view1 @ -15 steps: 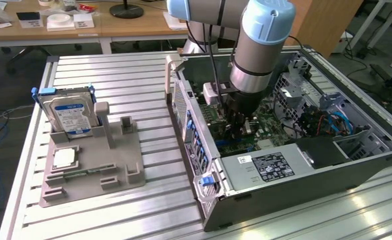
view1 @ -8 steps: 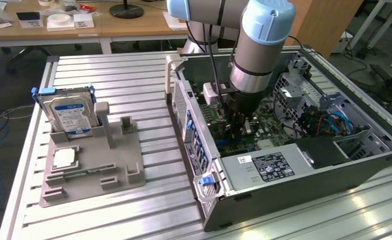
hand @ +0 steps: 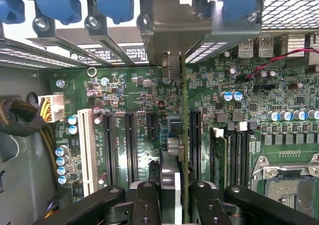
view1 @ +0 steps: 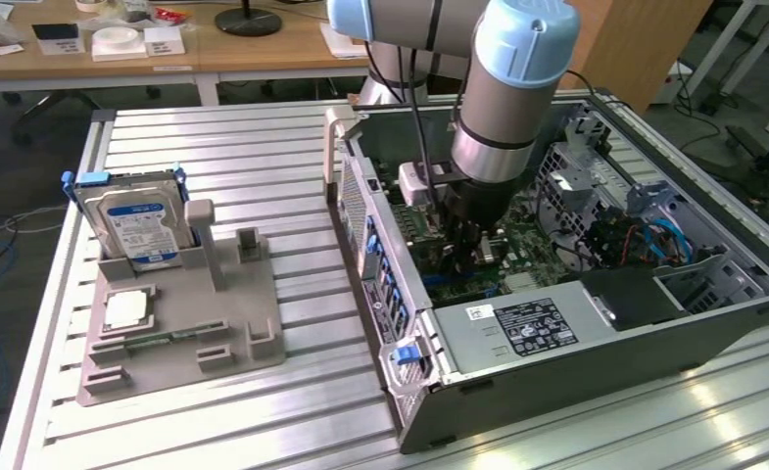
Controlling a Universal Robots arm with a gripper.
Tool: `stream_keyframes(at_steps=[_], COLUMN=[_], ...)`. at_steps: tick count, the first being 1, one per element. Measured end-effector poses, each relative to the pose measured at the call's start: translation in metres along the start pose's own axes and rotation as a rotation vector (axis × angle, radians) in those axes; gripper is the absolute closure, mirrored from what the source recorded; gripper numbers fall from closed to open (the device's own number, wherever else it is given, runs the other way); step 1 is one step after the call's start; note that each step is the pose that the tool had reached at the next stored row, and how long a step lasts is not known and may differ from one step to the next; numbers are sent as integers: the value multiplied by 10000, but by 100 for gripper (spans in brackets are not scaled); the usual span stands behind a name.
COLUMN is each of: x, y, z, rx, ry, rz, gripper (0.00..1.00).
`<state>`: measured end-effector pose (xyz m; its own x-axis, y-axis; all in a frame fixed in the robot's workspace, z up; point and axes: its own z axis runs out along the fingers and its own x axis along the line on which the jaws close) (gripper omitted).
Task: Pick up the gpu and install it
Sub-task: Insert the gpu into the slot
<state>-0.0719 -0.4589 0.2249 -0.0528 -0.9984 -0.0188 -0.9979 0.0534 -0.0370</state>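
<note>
- Inside the open case (view1: 580, 352) on the desk (view1: 227, 137), the arm (view1: 508, 108) reaches down over the motherboard (hand: 124, 95).
- The fingers (hand: 145, 197) pinch the gpu (hand: 175, 150) between them, one on each face, set narrow.
- The gpu stands on edge among the dark slots (hand: 130, 135), its bracket (hand: 172, 20) at the case's rear wall.
- Whether it is seated cannot be told.

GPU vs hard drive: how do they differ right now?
The gpu sits inside the case, over the motherboard slots; the hard drive stands outside in the grey holder. The gripper clamps the gpu, not the hard drive. The gpu is a thin green board; the hard drive is silver with a blue label. Both stand on edge.
</note>
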Motion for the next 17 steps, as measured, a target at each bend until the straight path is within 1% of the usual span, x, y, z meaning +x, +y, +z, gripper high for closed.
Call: stream_keyframes(at_steps=[2,7,13,17], x=[1,0,2,1], y=[0,0,2,2], z=[0,7,55,56], rx=[0,2,0,1], ry=[16,12,18,15], rz=[-2,-1,-1,-1], gripper=[72,72,72,72])
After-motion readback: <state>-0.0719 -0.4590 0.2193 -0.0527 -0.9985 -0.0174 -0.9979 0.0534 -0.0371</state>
